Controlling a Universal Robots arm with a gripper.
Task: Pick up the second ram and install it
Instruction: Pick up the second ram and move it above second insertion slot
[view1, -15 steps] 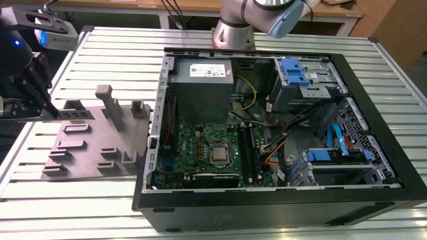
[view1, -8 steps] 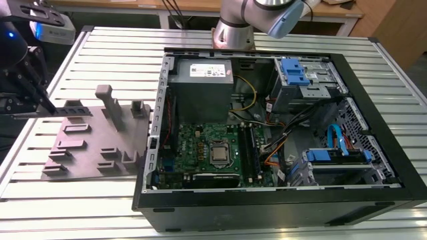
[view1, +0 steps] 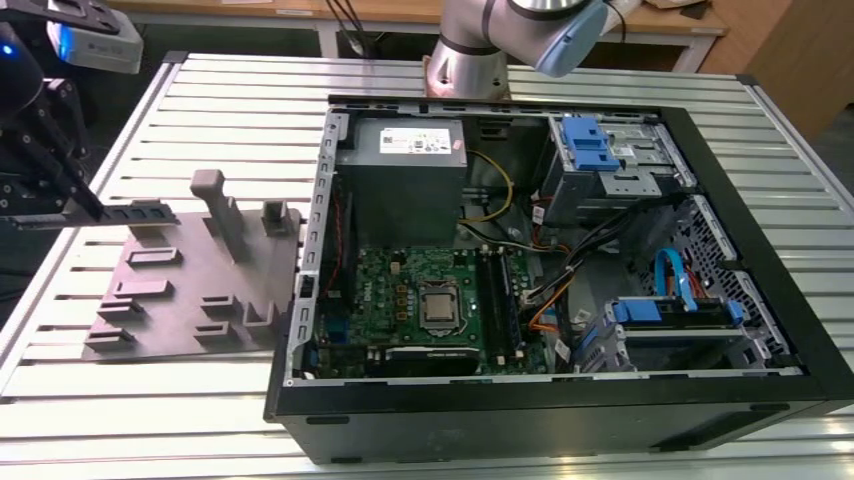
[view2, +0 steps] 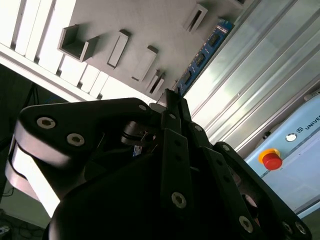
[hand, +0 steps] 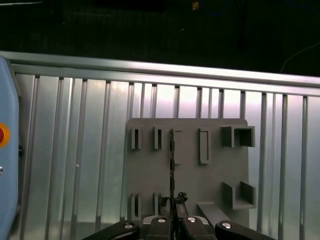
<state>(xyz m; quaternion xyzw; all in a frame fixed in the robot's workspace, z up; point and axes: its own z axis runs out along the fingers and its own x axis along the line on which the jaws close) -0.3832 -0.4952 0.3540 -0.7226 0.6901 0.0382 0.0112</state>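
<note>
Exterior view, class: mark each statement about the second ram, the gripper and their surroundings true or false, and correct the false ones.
1. The gripper is shut on the second ram. True.
2. The second ram sits in a slot of the motherboard. False: it is in the gripper, outside the computer case, by the grey fixture.
3. The computer case lies open, its motherboard in sight. True.
4. The grey fixture lies inside the case. False: it lies on the slatted table, at the exterior view's left of the case.
</note>
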